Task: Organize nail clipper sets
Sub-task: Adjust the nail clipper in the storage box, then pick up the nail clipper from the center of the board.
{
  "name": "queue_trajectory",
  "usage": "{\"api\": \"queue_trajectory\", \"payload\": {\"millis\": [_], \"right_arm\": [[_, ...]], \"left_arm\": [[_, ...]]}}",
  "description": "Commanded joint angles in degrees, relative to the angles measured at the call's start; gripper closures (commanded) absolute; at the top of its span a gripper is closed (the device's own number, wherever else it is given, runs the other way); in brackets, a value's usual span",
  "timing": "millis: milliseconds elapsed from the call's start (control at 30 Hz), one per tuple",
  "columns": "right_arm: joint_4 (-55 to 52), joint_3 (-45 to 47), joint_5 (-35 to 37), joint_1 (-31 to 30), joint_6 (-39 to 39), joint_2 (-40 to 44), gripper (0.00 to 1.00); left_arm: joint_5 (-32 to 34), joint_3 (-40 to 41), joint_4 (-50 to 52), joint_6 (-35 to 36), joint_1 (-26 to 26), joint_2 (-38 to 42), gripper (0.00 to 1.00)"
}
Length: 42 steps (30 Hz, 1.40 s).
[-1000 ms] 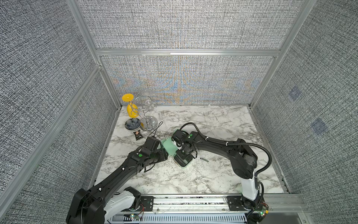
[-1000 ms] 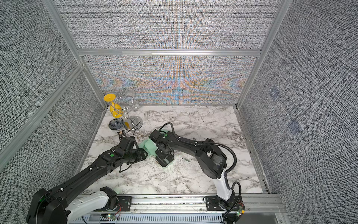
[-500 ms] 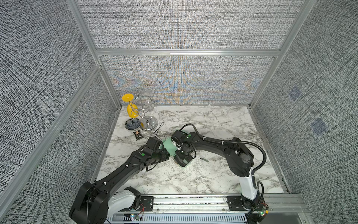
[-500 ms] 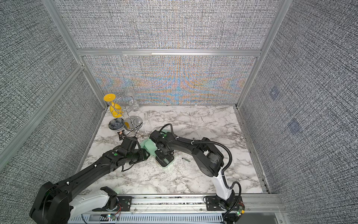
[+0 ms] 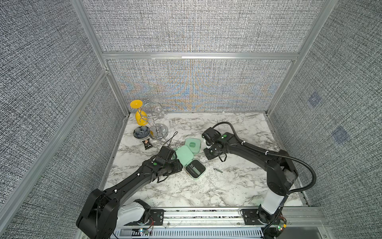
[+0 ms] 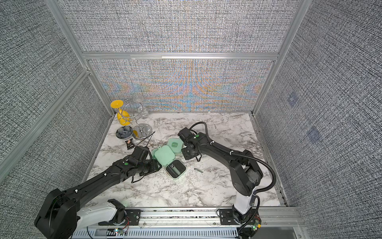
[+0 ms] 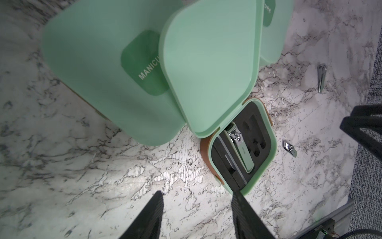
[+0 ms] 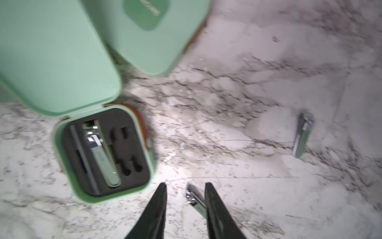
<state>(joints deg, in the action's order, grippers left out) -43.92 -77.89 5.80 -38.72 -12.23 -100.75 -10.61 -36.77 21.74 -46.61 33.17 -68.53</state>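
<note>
From where I stood, the open case sat near the middle of the worktop. Its lid was raised and leaned back toward a closed case; another closed case lay just behind. One clipper was bedded in the black insert, with empty slots beside it.

The right pincer was parted and gripped nothing. A small loose clipper showed between its fingers, apparently flat on the marble. A second loose tool lay well apart. That view was blurred, so I could not judge the height.

The left pincer was also spread and empty, with one finger right at the open case's rim.

I thought the worst risk was that finger nudging the case, which could slide it or tip the lid shut before the slots were filled. The flat clipper also looked likely to skid on the smooth stone if the jaws closed off-centre. A clipper set down crooked could sit proud of its slot and stop the lid from closing.
</note>
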Motion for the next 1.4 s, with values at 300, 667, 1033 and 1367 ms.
{"api": "queue_trajectory", "payload": {"millis": [300, 667, 1033, 1367], "right_arm": [[5.74, 0.28, 1.28, 13.88, 6.65, -5.1, 0.43], [8.28, 4.55, -0.46, 15.23, 7.48, -5.62, 0.49], [8.57, 1.99, 1.99, 16.57, 8.07, -9.28, 0.48], [5.69, -2.57, -0.58, 18.13, 8.19, -13.22, 0.65]], "left_arm": [[1.03, -0.93, -4.83, -3.72, 2.94, -5.16, 0.46], [1.62, -0.51, -6.67, -5.31, 3.71, -6.53, 0.47], [2.26, 0.74, -7.02, -6.56, 4.1, -5.38, 0.47], [2.25, 0.4, -7.24, -6.74, 4.49, -6.17, 0.47]]}}
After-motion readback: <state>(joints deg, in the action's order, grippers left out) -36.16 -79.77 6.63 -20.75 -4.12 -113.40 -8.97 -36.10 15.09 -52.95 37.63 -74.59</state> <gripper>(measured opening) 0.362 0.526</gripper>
